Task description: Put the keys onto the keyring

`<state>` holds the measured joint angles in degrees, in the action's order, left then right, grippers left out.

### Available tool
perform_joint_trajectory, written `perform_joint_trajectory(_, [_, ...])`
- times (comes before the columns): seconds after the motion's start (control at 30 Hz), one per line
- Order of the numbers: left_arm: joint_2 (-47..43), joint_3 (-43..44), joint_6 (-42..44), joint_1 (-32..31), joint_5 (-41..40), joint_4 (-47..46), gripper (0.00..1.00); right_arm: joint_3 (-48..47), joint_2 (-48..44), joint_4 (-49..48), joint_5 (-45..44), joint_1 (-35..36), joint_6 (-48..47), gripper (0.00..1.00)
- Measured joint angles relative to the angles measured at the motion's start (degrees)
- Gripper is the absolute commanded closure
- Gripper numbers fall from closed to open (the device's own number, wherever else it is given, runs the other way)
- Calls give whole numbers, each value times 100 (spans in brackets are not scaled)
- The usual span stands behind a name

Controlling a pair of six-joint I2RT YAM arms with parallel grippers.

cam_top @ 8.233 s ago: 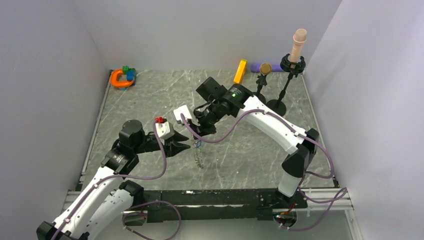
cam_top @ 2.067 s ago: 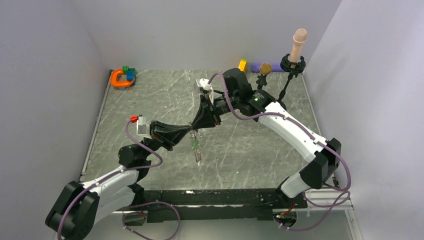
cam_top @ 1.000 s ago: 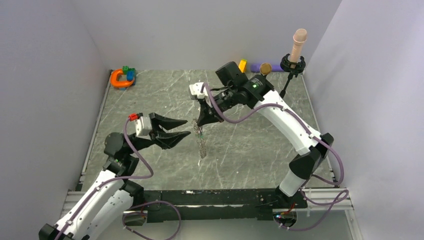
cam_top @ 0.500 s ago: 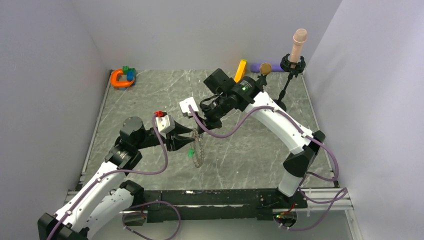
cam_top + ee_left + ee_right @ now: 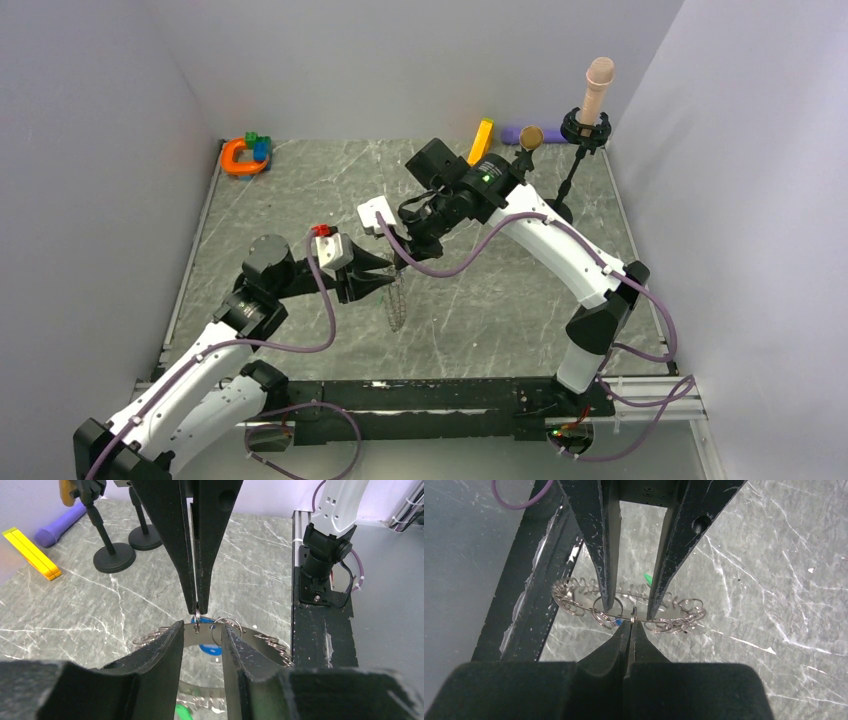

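Veined grey marble (image 5: 300,190) — bumpy, silvery keyring (image 5: 396,308)

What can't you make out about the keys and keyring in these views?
- Top view: keyring edge-on and tiny; what hangs on it can't be counted.
- Left wrist view: green key cut by the bottom edge; blue key partly behind the keyring.
- Right wrist view: the right claw covers the spot it pinches on the keyring.

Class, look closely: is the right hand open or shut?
Shut: the right hand shows no gap at its tips and pinches the hanging keyring.
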<state>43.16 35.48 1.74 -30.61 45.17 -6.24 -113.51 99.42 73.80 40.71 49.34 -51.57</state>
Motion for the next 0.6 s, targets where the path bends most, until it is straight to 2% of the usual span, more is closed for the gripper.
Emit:
perform_joint_trajectory(0.27, [164,-4,-98,-166,-79,-236,81,2,2,46,2,15,11,100])
perform_joint_trajectory(0.37, [168,-24,-105,-184,-170,-249,100,31,2,66,9,15,15,100])
perform_joint_trajectory(0.57, [170,-26,-129,-227,-234,-197,100,76,2,68,11,4,37,100])
perform_joint_trajectory(0.6, [168,-28,-129,-238,-251,-199,100,76,2,68,11,4,44,95])
